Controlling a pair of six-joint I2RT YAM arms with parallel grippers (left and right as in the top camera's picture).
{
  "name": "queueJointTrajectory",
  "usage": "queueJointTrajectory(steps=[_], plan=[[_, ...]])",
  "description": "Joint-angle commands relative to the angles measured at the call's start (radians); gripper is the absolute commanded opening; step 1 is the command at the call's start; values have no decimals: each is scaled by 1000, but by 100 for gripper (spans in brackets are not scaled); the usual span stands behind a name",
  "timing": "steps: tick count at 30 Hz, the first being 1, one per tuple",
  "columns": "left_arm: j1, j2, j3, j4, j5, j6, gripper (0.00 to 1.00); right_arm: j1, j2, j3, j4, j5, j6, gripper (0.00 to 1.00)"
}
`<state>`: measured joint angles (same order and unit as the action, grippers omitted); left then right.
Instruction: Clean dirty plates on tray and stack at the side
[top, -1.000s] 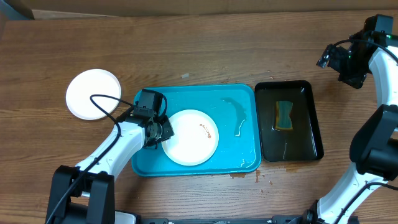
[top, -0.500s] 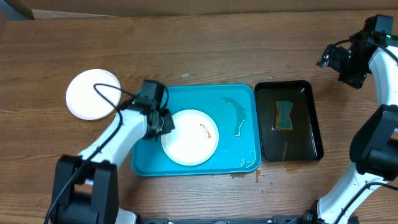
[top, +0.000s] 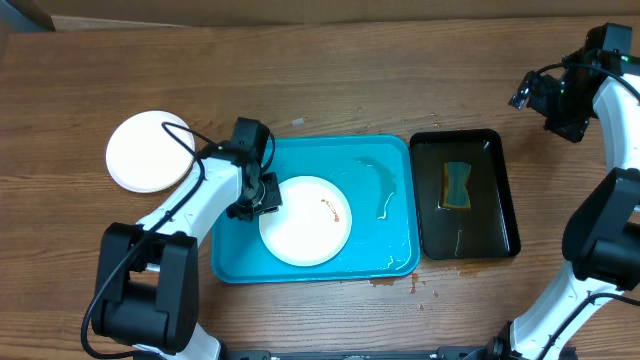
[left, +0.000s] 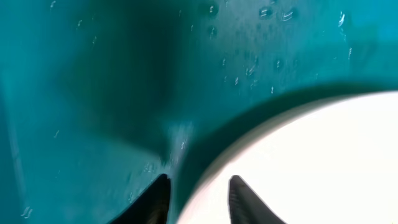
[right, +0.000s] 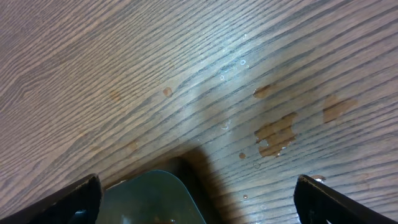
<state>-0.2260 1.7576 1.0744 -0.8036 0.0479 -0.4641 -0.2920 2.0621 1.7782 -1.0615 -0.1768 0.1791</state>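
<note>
The round white plate (top: 305, 222) with a small brown-red smear lies flat in the large turquoise plastic tray (top: 330, 160), probably because it is not yet cleaned. The left hand (top: 258, 197) stands just at its left rim, fingers a little apart and, as it seems, holding nothing. A second round white plate (top: 135, 155) lies on the wooden surface (top: 300, 70) to the left, likely the start of the stack. The right hand (right: 199, 202) hangs wide open and empty, well apart.
</note>
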Motion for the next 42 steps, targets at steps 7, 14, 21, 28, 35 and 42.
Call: queueJointTrajectory(steps=[7,14,21,28,35,42], plan=[[25,4,201,-238,-4,49,53,2,-24,9,6,-4,1,100],[20,5,93,-216,-6,40,54,2,-24,9,6,-4,1,100],[20,5,-42,-63,-4,30,55,2,-24,9,6,-4,1,100],[2,5,-64,37,-3,29,49,2,-24,9,6,-4,1,100],[-10,5,-81,61,-7,29,50,2,-24,9,6,-4,1,100],[-10,5,-81,94,-7,23,55,2,-24,9,6,-4,1,100]])
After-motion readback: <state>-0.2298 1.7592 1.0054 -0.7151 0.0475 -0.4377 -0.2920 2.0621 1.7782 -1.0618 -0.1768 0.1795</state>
